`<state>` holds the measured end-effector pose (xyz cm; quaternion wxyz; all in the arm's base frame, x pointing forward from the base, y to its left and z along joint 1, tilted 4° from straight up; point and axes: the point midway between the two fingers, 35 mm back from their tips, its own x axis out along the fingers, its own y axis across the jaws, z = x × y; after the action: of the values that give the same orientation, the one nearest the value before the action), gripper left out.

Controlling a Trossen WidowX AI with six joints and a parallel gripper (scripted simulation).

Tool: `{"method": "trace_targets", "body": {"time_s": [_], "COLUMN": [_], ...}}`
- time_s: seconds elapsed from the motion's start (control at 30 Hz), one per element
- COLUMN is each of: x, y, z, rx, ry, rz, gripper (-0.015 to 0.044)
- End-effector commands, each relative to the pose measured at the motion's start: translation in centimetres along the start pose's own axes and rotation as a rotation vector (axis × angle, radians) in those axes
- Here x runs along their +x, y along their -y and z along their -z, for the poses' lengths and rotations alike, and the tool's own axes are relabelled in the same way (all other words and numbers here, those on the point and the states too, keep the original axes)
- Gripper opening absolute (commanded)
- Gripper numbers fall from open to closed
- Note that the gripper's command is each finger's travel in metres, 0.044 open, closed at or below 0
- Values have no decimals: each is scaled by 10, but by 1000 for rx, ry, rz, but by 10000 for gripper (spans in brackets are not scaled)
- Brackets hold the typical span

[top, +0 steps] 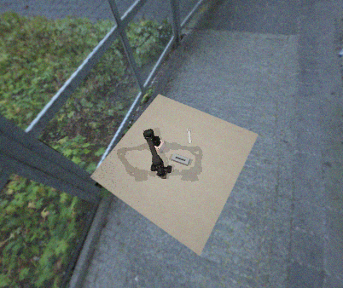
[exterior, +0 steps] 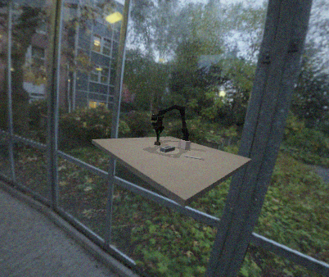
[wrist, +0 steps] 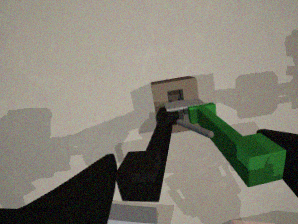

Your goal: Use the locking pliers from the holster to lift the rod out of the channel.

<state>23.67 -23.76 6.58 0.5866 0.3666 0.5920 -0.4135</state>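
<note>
Black and green jaws [wrist: 182, 116] [exterior: 157, 143] [top: 163, 175] stand spread wide above a boxy tan block [wrist: 159, 91] and smooth grey bar [wrist: 200, 129].

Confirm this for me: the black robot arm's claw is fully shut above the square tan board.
Not right: the claw is open, not shut. The wrist view shows its two fingers standing apart. It is indeed above the square tan board.

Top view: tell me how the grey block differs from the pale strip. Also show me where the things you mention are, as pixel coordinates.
The grey block [top: 187, 162] [exterior: 168, 149] [wrist: 134, 214] is wide, the pale strip [top: 189, 136] [exterior: 194, 157] slender. The block has a dark slot; the strip shows none. The block is darker than the strip. Both rest on the tan tabletop [top: 210, 187] [exterior: 173, 176].
</note>
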Motion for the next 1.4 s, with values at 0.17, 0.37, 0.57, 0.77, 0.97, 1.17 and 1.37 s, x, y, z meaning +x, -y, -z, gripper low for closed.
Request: {"method": "trace_targets", "body": {"time_s": [0.17, 0.37, 0.57, 0.77, 0.97, 1.17, 1.37], "x": [14, 24, 28, 28, 28, 28, 28], "y": [1, 1, 1, 1, 1, 1, 1], "z": [-1, -1, -1, -1, -1, -1, -1], "rx": [-4, -4, -4, -4, -4, -4, -4], "ry": [2, 2, 2, 2, 2, 2, 2], "rz": [5, 5, 5, 5, 5, 5, 5], "gripper": [440, 440, 440, 436, 428, 420, 412]}}
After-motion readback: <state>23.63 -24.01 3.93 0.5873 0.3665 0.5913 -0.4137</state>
